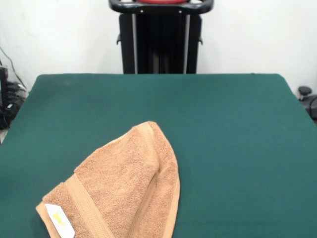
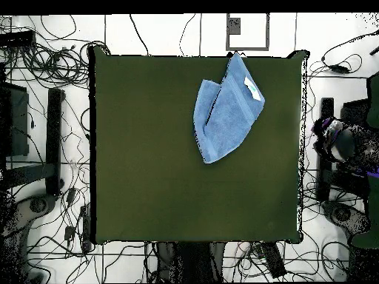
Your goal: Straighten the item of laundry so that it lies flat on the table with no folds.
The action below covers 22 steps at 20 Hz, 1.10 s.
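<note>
Towel (image 1: 124, 191): light brown terry, woven border bands, small white tag (image 1: 59, 219) with yellow print near its lower left corner. Located at near edge of table (image 1: 237, 129) in front view, left of centre, part running past the picture's bottom edge; in overhead view, at far edge, right of centre (image 2: 226, 111). Condition: folded, not flat; one side doubled over the rest, with a long crease running from the pointed far end toward the near edge, outline tapering to a rounded point. Judged unfinished: fold yet to be opened and corners spread; ample bare green cloth to the right and beyond for laying out. Pedestal (image 1: 161, 42): black, at far side of table, centred. Arm: drawn back, out of front view, seen beyond the table's right edge in overhead view; nothing reaching over the table. Claw: visible only in overhead view, beside the table's right edge; opening and hold cannot be told; nothing touching towel.
</note>
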Each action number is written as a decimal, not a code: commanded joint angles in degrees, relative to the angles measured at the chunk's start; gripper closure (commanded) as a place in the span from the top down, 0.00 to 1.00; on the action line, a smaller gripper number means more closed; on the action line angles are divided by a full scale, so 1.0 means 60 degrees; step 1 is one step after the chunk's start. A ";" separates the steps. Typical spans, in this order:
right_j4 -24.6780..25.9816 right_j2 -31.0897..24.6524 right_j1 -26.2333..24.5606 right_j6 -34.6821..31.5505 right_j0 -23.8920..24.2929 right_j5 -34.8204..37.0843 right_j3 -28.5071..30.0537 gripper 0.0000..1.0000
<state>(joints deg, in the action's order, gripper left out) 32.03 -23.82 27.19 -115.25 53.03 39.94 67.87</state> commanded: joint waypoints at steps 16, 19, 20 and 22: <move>0.0152 -0.1474 0.0567 0.6869 0.1088 0.1635 0.1486 1.00; 0.0137 -0.1390 0.0677 0.6532 0.0983 0.1433 0.1711 1.00; 0.0134 -0.1362 0.0698 0.6412 0.0941 0.1366 0.1760 1.00; 0.0145 -0.1296 0.0740 0.6179 0.0827 0.1251 0.1841 1.00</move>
<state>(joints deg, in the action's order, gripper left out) 32.44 -29.20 30.44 -86.02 62.96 45.14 69.78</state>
